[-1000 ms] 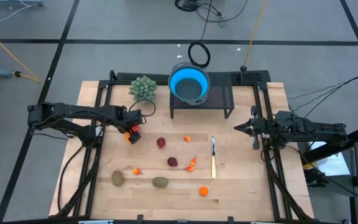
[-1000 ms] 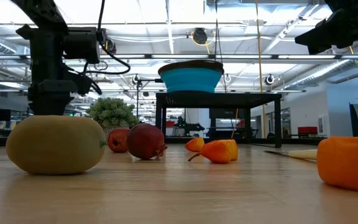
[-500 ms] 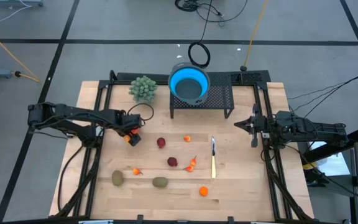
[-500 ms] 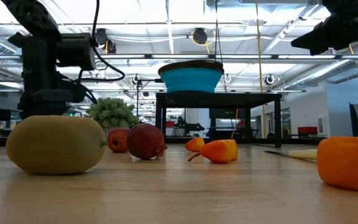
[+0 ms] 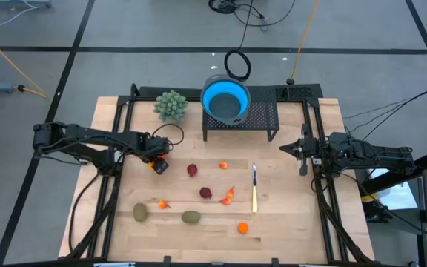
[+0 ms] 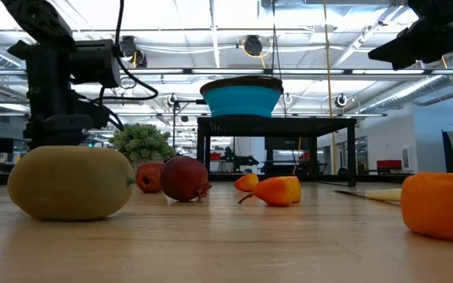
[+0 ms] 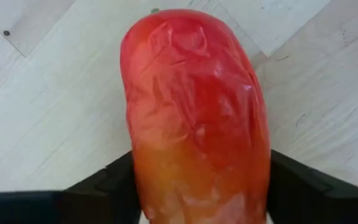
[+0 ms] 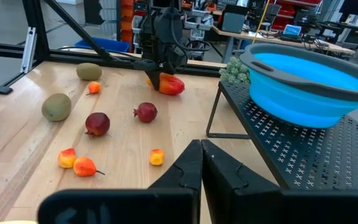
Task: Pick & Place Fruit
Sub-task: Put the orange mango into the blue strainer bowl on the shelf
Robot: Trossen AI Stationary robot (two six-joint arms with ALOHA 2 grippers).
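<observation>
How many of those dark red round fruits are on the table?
2. One dark red fruit lies near the table's middle; the other dark red fruit lies nearer the front edge, beside a small orange piece. None seems hidden.

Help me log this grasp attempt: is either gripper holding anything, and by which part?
The left gripper has its fingers on either side of the orange-red mango, at its orange end. The right gripper is shut and empty.
</observation>
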